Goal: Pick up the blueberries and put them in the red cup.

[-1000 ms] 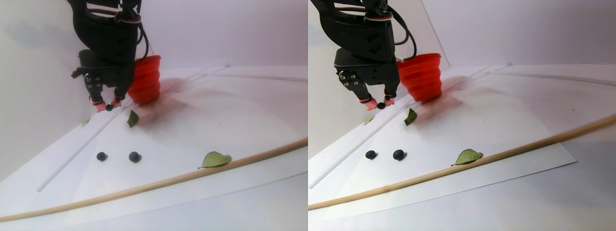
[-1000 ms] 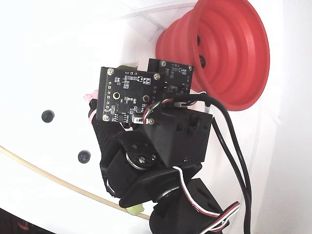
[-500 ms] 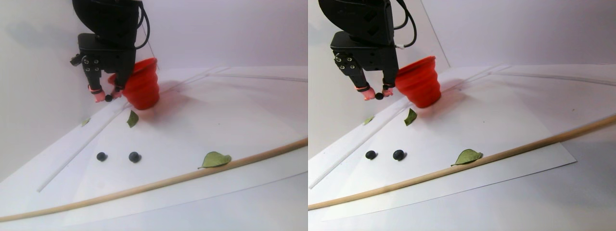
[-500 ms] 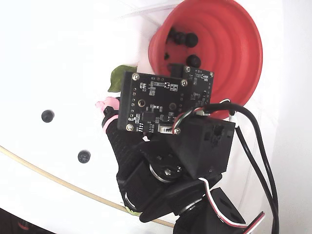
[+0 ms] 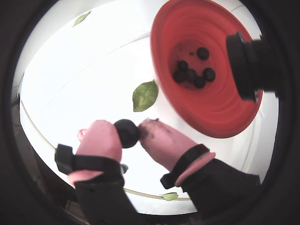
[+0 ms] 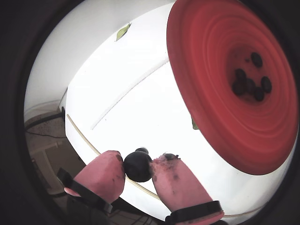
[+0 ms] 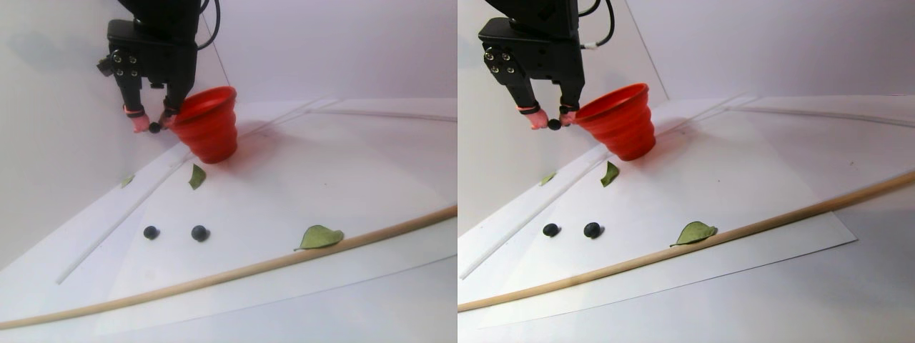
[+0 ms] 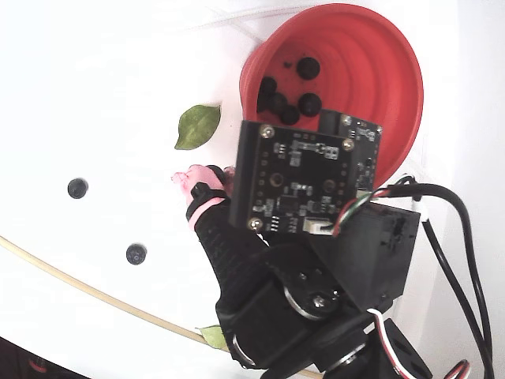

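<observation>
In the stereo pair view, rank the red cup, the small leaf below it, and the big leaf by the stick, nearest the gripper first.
From the gripper:
1. Red cup, just right of it.
2. Small leaf, lower down.
3. Big leaf, far right beside the stick.

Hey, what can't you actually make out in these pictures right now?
- Held blueberry: partly hidden in the fixed view, left of the circuit board.
- Red cup: its near rim is covered there by that board.
- Two loose blueberries: only one partly visible in each wrist view.
</observation>
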